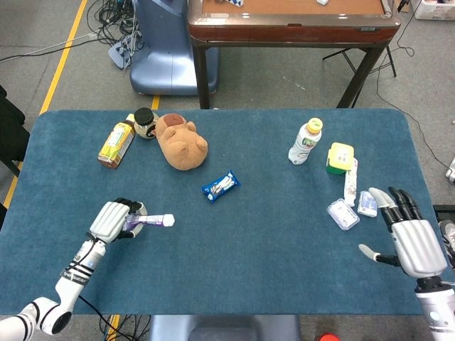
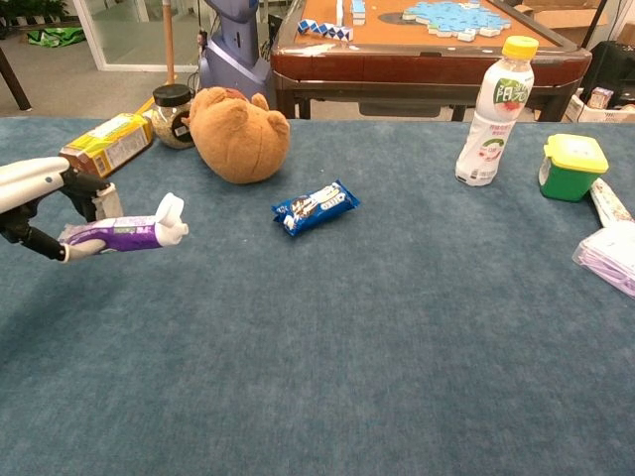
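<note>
- The purple tube (image 2: 121, 234) is off the bench (image 1: 284, 249), pinched at its tail by the left hand (image 1: 114, 220), white cap (image 2: 172, 217) tilted up.
- Judged best: keep the pinch firm and lift slowly so the tube cannot swing.
- The right hand (image 1: 411, 241) hovers spread and empty near the small packets (image 1: 343, 214).

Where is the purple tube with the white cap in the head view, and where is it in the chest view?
Head view: the purple tube is at lower left, held by the left hand, cap pointing right.
Chest view: the tube is at the left edge, in the same hand.
Shared landmark: the blue snack packet lies to its right, further up the picture.
</note>
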Motion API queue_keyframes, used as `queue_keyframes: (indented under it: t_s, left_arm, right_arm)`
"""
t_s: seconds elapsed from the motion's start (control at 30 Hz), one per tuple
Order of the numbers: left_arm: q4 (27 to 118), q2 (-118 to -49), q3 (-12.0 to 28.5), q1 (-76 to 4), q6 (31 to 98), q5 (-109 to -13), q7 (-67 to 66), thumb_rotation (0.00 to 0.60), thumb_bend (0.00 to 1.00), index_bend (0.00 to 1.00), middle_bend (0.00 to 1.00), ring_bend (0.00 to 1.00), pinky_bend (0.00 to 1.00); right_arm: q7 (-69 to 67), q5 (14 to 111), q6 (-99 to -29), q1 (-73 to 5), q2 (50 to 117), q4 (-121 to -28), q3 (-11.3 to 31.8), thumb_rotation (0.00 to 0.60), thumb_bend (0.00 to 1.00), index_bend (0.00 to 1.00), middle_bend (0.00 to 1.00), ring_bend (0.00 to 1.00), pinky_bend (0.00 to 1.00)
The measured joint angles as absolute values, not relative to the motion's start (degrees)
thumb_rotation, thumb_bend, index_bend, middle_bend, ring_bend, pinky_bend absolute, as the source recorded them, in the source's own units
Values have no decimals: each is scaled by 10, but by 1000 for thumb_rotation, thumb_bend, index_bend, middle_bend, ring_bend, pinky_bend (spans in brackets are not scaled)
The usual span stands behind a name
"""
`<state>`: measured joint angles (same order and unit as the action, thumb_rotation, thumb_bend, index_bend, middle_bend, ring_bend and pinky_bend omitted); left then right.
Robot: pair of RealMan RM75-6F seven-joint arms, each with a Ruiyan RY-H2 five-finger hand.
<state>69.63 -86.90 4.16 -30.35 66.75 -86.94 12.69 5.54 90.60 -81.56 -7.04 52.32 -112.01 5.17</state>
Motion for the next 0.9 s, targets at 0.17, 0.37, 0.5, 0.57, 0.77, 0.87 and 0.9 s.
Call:
queue_keyframes:
  t_s: [0.17, 0.37, 0.5, 0.57, 0.77, 0.87, 0.9]
  left_arm:
    - [788, -831, 49, -320, 657, -873, 103, 600, 448, 565, 653, 437, 329]
    - [882, -796, 63, -346, 618, -856, 59, 600, 449, 569, 658, 441, 334]
    - [925, -778, 75, -359, 593, -828, 34, 600, 452, 570, 659, 440, 335]
    - [944, -770, 81, -366, 580, -810, 25, 600, 454, 570, 659, 441, 336]
    - [991, -755, 94, -382, 555, -769, 0, 600, 459, 570, 662, 441, 337]
    - [1005, -751, 99, -387, 548, -755, -8, 600, 459, 571, 664, 442, 337]
    - [1008, -750, 100, -389, 548, -752, -11, 600, 459, 572, 664, 442, 338]
  right_arm:
    - [59, 942, -751, -132, 519, -1155, 64, 600, 151, 81, 161, 28, 0]
    - [73, 965, -665, -214, 544, -1185, 84, 600, 180, 137, 167, 28, 0]
    - [95, 957, -623, -263, 583, -1194, 104, 600, 185, 205, 167, 28, 0]
    - [109, 946, -605, -286, 605, -1195, 113, 600, 186, 220, 167, 29, 0]
    - [155, 908, -573, -335, 665, -1184, 132, 600, 188, 247, 167, 29, 0]
    - [177, 891, -565, -353, 692, -1173, 137, 600, 196, 253, 167, 29, 0]
    - [183, 887, -562, -357, 699, -1169, 138, 600, 197, 254, 167, 29, 0]
